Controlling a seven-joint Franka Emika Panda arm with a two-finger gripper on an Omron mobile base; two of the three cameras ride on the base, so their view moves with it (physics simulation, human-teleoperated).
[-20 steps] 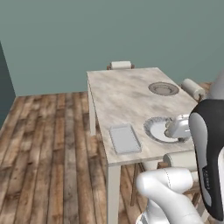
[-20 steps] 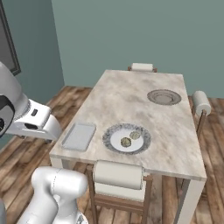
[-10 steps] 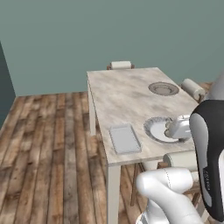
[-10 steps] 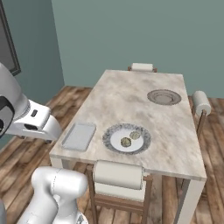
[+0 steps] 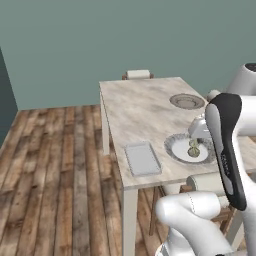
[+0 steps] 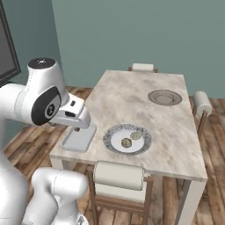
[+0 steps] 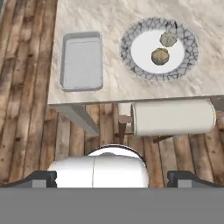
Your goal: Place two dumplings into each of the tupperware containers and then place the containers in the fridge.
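1. left base view: i'm at the near end of the table (image 5: 145, 107). one box (image 5: 142, 159) lies empty near the front left corner. just right of it is a plate (image 5: 172, 146) with a dumpling (image 5: 193, 148) showing beside my arm. a second plate (image 5: 187, 101) sits well apart, toward the far right; i can't tell what is on it. nothing is packed yet, so i judge i'm at the very first step.

2. right base view: two dumplings (image 6: 131, 139) rest close together on the near plate (image 6: 115, 132), and the box (image 6: 79, 139) is partly hidden under my hand. the far plate (image 6: 165, 97) sits near the right edge. a chair (image 6: 119, 176) is tucked in at the near side.

3. hand view: my gripper (image 7: 112, 177) hangs high above the near table edge, finger tips (image 7: 40, 176) spread wide with nothing between them. the box (image 7: 82, 66) is upper left, the dumplings (image 7: 164, 48) upper right on the plate (image 7: 127, 43), plate and box near but apart. next i'd need to come down over one dumpling, straddle it, pinch gently since it's small and round, then carry it to the box.
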